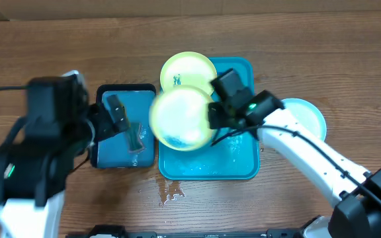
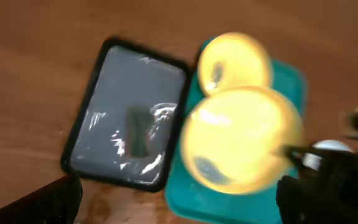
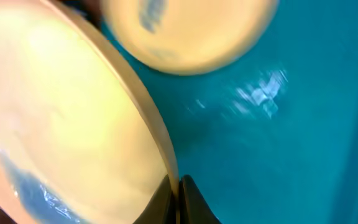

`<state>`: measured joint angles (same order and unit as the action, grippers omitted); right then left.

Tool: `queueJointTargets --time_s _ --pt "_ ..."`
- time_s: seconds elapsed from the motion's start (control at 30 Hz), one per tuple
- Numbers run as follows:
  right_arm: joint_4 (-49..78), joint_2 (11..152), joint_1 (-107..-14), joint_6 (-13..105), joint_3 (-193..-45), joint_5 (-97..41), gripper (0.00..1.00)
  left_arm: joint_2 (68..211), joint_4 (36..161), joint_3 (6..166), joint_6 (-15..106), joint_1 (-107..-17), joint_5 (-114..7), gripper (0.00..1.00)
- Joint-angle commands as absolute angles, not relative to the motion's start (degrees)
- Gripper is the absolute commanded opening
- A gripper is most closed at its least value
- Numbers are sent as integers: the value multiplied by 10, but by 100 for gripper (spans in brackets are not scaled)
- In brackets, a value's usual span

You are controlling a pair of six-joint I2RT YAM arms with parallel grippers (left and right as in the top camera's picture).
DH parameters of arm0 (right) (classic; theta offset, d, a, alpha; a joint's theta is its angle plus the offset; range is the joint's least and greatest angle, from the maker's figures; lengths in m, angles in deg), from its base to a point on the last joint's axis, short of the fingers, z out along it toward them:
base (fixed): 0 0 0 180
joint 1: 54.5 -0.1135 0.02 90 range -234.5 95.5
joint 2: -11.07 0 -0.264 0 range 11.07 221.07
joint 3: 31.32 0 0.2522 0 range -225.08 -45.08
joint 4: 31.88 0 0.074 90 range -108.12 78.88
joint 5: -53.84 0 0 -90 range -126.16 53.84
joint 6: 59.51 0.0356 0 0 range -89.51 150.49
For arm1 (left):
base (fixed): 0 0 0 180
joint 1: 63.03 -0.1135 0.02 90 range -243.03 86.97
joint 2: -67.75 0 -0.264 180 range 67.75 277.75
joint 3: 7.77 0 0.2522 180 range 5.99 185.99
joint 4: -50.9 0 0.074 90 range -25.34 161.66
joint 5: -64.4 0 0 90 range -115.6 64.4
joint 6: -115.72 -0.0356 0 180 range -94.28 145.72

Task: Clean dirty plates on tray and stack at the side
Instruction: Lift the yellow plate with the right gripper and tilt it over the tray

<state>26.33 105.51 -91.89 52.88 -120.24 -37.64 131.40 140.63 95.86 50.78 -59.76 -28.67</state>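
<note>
My right gripper (image 1: 215, 114) is shut on the rim of a pale plate (image 1: 180, 118) and holds it tilted above the left part of the teal tray (image 1: 237, 165). In the right wrist view the fingers (image 3: 178, 193) pinch the rim, and the plate (image 3: 61, 118) has a blue smear near its lower edge. A second plate (image 1: 188, 71) with a small teal smear lies at the tray's far left corner. A third pale plate (image 1: 307, 119) lies on the table right of the tray. My left gripper (image 1: 119, 114) is open and empty above the small blue tray; its fingers (image 2: 182, 199) are spread wide.
A smaller black-rimmed blue tray (image 1: 111, 157) stands left of the teal tray, with water and a dark object (image 1: 135, 137) in it. A wet patch (image 1: 170, 192) is on the wooden table in front of the trays.
</note>
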Motion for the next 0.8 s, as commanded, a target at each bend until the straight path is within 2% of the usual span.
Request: queueJointTargets --time_s 0.0,0.1,0.23,0.43,0.77 --pt "180 1051 -981 530 -1218 -440 4 1267 1412 1001 499 -601 -340 100" --pt "107 1074 -1018 529 -1218 -471 4 1234 1411 1003 499 -601 -360 100" --pt "25 1107 -1066 528 -1218 -598 4 1206 1412 1003 499 -601 -361 100" --pt "-53 1111 -1127 425 -1218 -744 4 1200 1418 1003 499 -601 -361 100" --pt "-65 1111 -1221 347 -1218 -926 4 1200 1424 1003 499 -601 -352 100"
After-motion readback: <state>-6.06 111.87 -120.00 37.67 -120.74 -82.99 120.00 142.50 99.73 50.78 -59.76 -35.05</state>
